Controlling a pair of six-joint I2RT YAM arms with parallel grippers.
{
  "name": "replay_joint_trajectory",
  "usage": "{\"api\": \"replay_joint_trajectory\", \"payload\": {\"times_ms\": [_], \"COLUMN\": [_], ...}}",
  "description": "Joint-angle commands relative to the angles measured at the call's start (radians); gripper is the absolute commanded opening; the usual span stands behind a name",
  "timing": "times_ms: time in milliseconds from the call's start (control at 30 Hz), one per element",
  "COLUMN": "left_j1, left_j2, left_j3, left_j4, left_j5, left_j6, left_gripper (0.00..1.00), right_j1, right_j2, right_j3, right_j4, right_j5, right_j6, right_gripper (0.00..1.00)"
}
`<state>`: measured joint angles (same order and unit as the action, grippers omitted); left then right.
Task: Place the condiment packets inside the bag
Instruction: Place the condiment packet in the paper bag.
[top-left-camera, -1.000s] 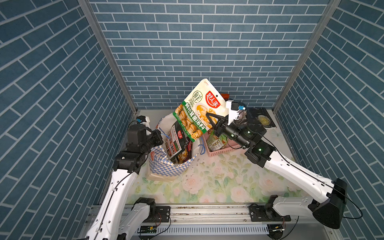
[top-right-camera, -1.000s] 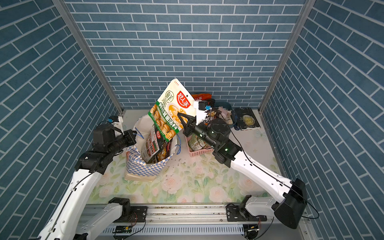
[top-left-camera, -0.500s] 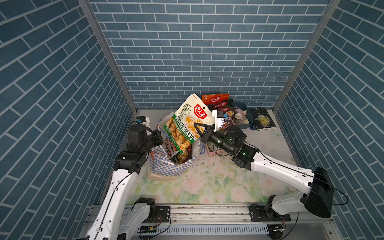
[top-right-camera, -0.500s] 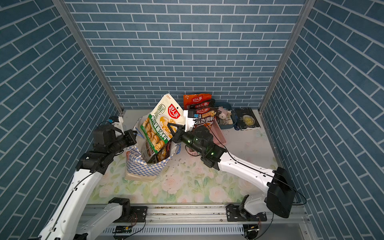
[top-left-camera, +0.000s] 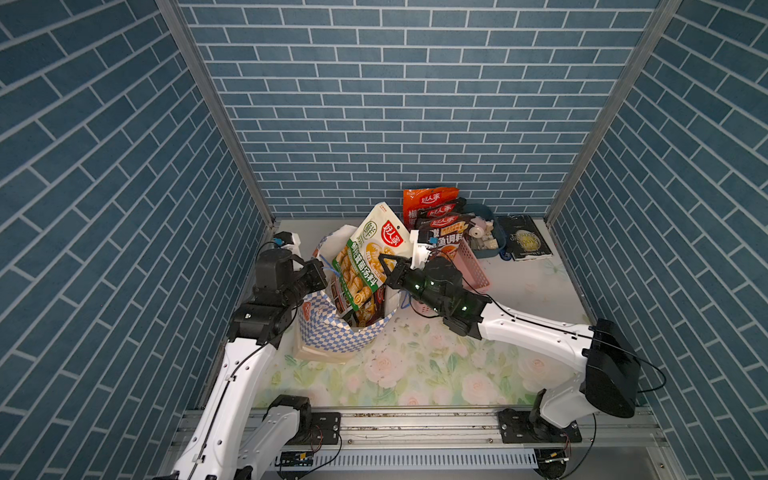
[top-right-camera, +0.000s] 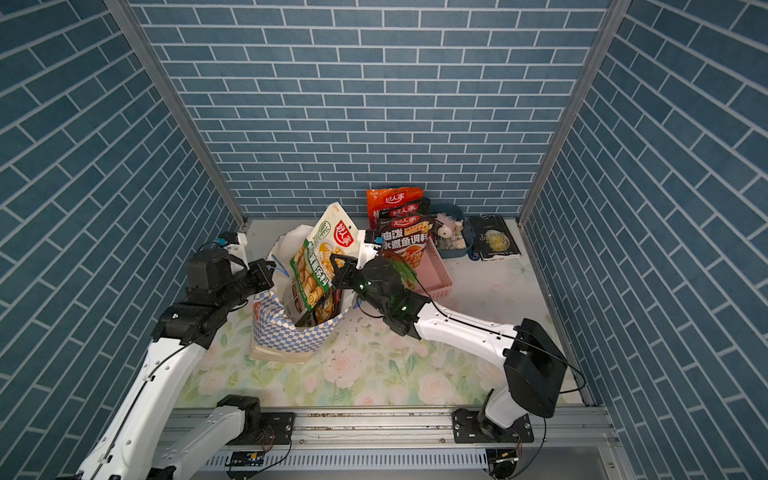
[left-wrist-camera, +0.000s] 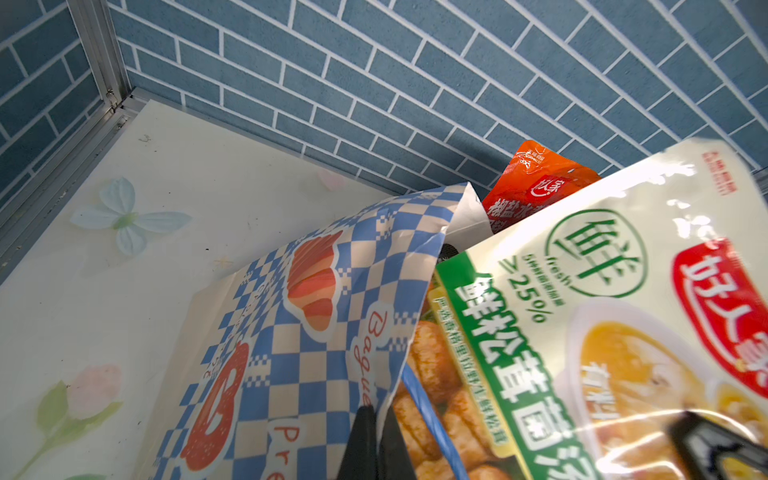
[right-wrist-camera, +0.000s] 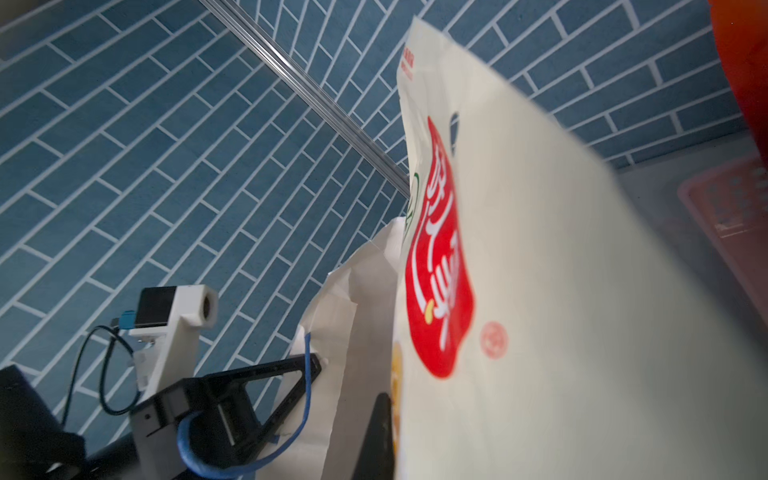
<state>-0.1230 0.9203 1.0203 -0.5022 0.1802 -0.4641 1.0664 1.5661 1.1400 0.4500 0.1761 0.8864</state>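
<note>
Pinching bag (top-left-camera: 340, 336) rim beside the blue cord with left fingers (top-left-camera: 318, 272), clenched on the paper. Looks meant to hold the mouth open and stop the bag tipping on the counter (top-left-camera: 415, 365).

Gripping green packet (top-left-camera: 368, 257) by its side edge with right fingers (top-left-camera: 384, 264), clenched on it about mid-height. Holding it tilted: lower end already inside the mouth, upper half with the red logo well above the rim. Edge grip probably chosen so the fingers stay outside the bag while the pouch slides down.

Placing that packet between the two sets of fingers: right ones touching its edge, left ones just beside the opposite edge at the rim. Cannot tell whether those touch it.

Seeing dark packets (top-left-camera: 341, 297) already down in the bag beneath it. Remaining packets (top-left-camera: 432, 208) standing in the pink basket (top-left-camera: 473, 268), well apart from both sets of fingers.

Reads as mid-insertion, release not yet made.
</note>
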Motion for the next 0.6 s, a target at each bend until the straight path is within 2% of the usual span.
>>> {"api": "replay_joint_trajectory", "payload": {"times_ms": [0, 200, 367, 567], "left_j1": [-0.003, -0.003, -0.003, -0.003], "left_j2": [0.006, 0.011, 0.019, 0.018], "left_j3": [-0.022, -0.02, -0.012, -0.003], "left_j4": [-0.028, -0.03, -0.04, -0.048], "left_j5": [0.013, 0.018, 0.014, 0.005], "left_j6": [-0.008, -0.007, -0.002, 0.002], "left_gripper": [0.0, 0.0, 0.0, 0.0], "right_j1": [0.05, 0.107, 0.127, 0.128], "right_j2": [0.018, 0.095, 0.178, 0.195], "right_j3": [0.047, 0.069, 0.15, 0.171], "right_j4": [0.084, 0.17, 0.093, 0.052], "right_j5": [0.146, 0.26, 0.279, 0.278], "right_j6": [0.018, -0.039, -0.058, -0.094], "right_gripper": [0.0, 0.0, 0.25, 0.44]}}
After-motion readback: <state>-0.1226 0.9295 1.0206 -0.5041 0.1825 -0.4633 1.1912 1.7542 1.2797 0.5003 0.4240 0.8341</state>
